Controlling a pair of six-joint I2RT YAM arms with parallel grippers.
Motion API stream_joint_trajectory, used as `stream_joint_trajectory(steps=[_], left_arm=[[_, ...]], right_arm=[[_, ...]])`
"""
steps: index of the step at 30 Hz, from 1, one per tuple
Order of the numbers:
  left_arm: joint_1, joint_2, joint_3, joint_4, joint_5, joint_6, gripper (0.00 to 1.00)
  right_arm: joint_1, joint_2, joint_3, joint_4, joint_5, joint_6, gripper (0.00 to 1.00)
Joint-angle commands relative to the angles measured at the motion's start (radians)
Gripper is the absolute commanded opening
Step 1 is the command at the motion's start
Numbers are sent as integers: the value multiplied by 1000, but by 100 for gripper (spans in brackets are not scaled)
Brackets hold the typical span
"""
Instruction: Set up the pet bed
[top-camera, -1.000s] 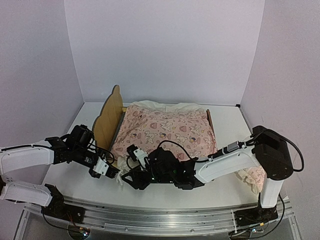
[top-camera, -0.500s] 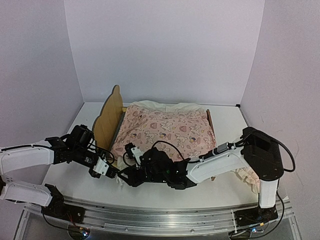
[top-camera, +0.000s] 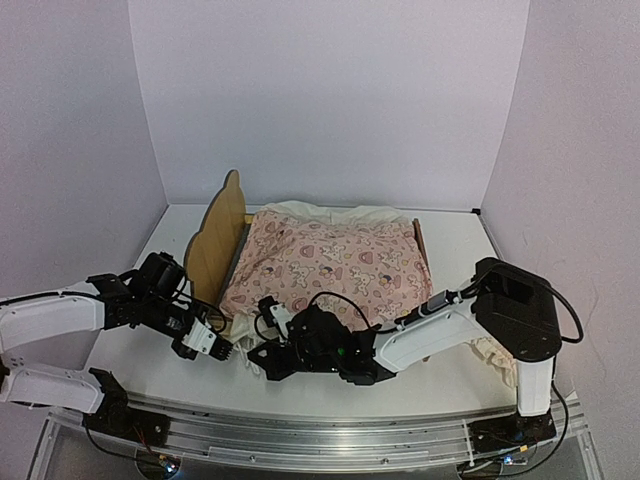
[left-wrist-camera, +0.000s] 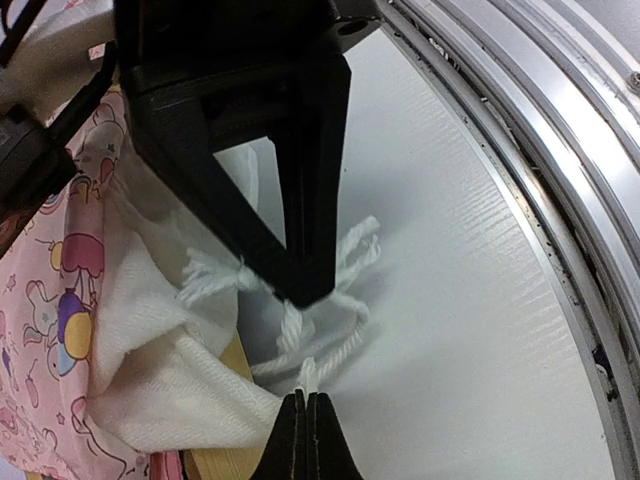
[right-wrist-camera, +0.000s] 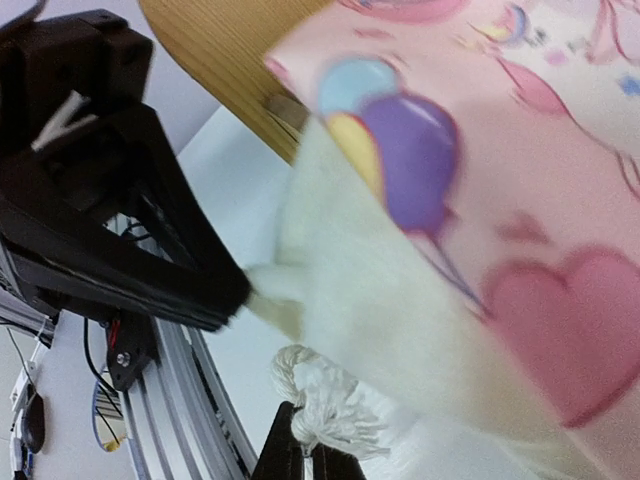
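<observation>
At the bottom edge, closed jaws pinch a white knotted cord (right-wrist-camera: 318, 400) below the pink heart-print quilt (right-wrist-camera: 520, 230).

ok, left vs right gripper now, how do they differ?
Grip: left gripper pinches a thin white cord by its end; right gripper grips a frayed tassel. Pose: left arm sits left of the pet bed; right arm stretches across its front. Shared: both jaws shut, close together at a corner of the quilt.

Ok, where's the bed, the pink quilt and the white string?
pet bed (top-camera: 215, 238): top view, its wooden headboard.
pink quilt (top-camera: 335, 262): top view, its middle.
white string (left-wrist-camera: 292, 328): left wrist view, its twisted part.
</observation>
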Motion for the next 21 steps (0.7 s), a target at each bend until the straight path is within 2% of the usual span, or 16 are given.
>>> stream_joint_trajectory(steps=[1, 7, 15, 18, 21], left_arm=[[3, -41, -2, -109, -47, 13, 0], [3, -41, -19, -159, -52, 36, 0], [3, 17, 6, 0, -101, -99, 1], [4, 30, 44, -3, -55, -123, 26], [3, 18, 61, -58, 93, -66, 38]], right_arm=[[-15, -51, -39, 17, 6, 12, 0], [-21, -43, -20, 9, -31, -11, 1], [-20, -29, 5, -11, -145, -34, 1], [-19, -20, 14, -12, -184, -48, 1], [-19, -9, 31, -4, -224, -60, 1]])
